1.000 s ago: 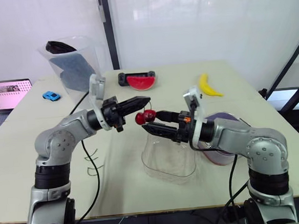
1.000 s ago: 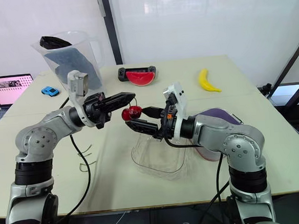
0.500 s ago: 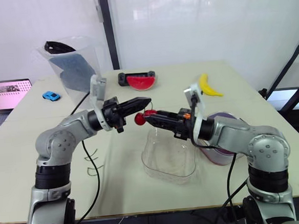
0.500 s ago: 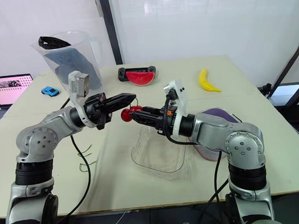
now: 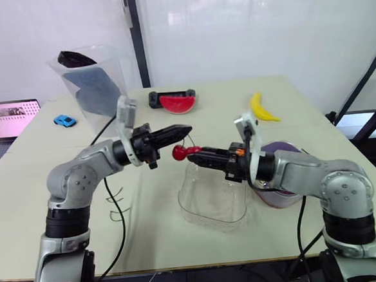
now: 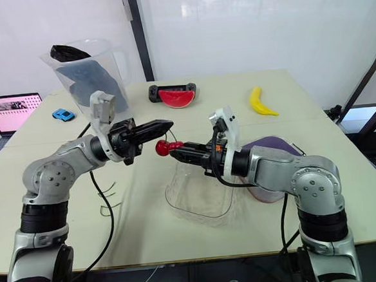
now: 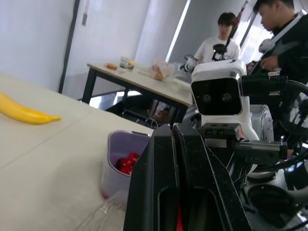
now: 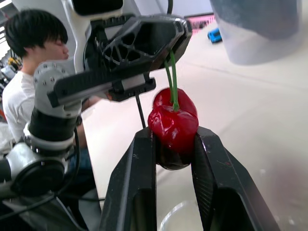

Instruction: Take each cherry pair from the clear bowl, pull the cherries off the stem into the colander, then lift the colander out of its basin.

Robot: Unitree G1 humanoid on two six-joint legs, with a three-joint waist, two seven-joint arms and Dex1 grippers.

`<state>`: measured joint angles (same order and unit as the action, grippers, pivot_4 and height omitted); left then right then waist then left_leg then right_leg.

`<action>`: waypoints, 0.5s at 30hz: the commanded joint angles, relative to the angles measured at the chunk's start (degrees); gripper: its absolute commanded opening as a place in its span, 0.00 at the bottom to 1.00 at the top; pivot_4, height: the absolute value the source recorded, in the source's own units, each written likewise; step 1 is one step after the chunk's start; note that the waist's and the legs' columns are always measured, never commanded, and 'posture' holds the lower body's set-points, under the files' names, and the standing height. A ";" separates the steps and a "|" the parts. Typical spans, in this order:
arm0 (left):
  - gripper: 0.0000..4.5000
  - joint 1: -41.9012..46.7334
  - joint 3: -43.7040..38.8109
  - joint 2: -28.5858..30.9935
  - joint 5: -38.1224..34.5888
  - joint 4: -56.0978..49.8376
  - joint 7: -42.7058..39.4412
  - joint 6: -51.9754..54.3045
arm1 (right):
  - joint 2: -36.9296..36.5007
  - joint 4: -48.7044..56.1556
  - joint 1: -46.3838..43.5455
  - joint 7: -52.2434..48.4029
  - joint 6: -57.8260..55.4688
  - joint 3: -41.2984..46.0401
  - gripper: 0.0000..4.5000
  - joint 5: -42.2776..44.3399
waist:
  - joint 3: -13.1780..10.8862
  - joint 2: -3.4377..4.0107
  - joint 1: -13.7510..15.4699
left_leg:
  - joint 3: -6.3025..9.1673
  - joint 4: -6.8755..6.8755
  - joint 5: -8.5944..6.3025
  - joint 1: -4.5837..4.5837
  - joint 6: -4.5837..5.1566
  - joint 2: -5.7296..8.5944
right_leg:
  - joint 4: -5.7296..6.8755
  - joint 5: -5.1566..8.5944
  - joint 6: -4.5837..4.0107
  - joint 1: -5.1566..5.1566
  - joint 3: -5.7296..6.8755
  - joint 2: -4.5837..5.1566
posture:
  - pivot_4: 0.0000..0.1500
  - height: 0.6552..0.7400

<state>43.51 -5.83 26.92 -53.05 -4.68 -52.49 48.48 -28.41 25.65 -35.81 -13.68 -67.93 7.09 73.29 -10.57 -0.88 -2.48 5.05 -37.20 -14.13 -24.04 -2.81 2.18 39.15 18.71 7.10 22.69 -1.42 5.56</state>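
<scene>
Pale table (image 5: 156,233) in a white-walled room, with the cherry pair (image 8: 173,122) held up over it.
The right gripper (image 6: 174,148) pinches one of the cherries and the left gripper (image 6: 169,123) is closed on the stem. The clear bowl (image 5: 211,200) sits below, with the purple colander (image 7: 115,163) at its 3 o'clock.

clear bowl (image 5: 214,224) on table (image 5: 149,234), banana (image 5: 262,108) behind

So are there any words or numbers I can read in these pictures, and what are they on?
None can be read.
The open laptop with the pink screen at the far left: rows of small marks, too small to read.
</scene>
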 commanded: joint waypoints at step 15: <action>0.00 1.13 -2.71 0.13 -0.03 -0.11 -0.29 -2.00 | -9.41 -0.73 1.16 -3.76 -1.89 1.46 0.15 5.37 | 0.00 -0.01 0.12 | -0.01 -0.01 -0.02 0.00 0.03 -0.01 | -0.03 0.00 0.00 -0.02 -0.01 0.01 | 1.00 1.00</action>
<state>43.52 -7.50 26.89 -52.99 -4.08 -52.46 47.83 -35.93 25.06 -32.50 -15.73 -70.91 5.58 77.42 -10.58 -0.89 -2.37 5.04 -37.21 -14.15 -24.04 -2.78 2.17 39.12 18.71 7.10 22.67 -1.43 5.56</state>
